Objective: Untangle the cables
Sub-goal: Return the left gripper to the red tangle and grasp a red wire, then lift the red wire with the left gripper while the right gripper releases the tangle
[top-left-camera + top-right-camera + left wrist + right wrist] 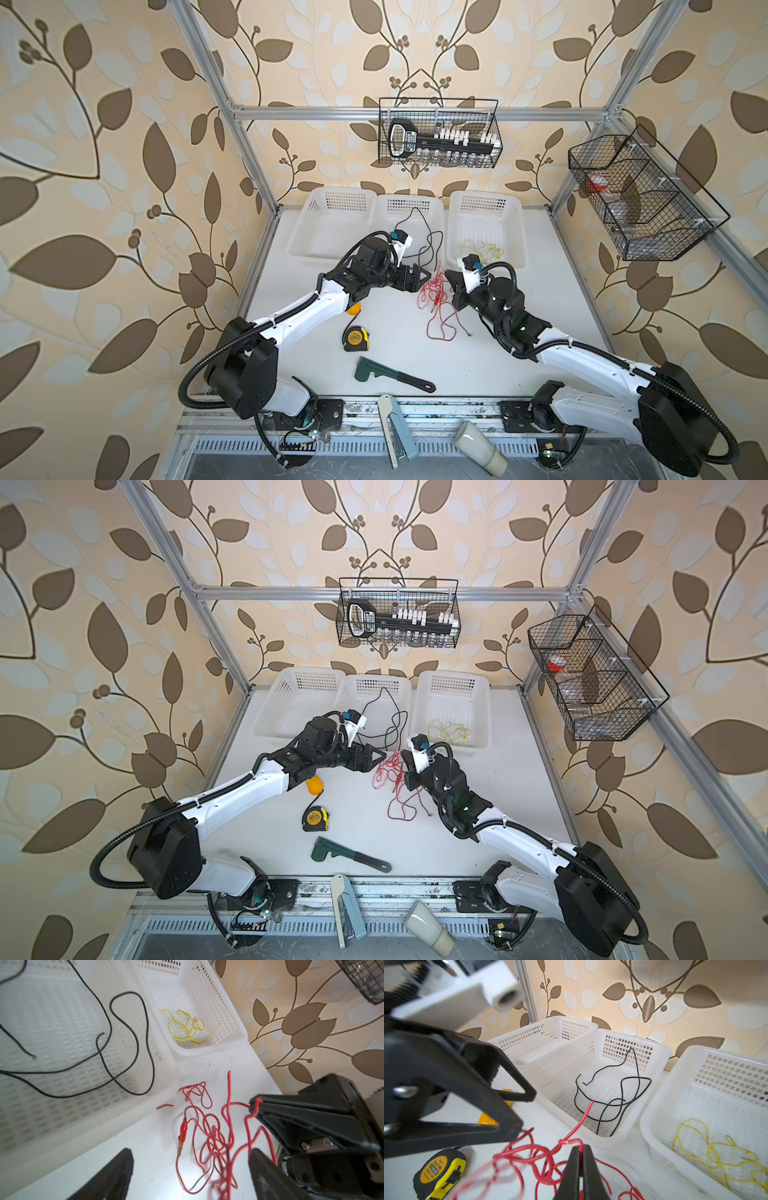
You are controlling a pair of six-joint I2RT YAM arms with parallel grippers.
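A tangle of red cables (430,286) (388,766) lies on the white table between my two grippers, one with a small red clip end (182,1130). My left gripper (424,275) (191,1178) is open just left of the tangle, with red loops (214,1132) lying between its fingers. The right gripper (448,275) (580,1148) is shut on a red cable strand (571,1141) at the tangle's right side. A black cable (428,245) (618,1095) lies in the middle white basket (405,199). In the right white basket (486,197) sits a yellow cable (482,249) (187,1026).
An empty white basket (332,224) stands at the back left. A yellow tape measure (356,338), an orange object (354,308) and a green wrench (390,374) lie nearer the front. Two black wire baskets (440,133) (640,195) hang on the frame.
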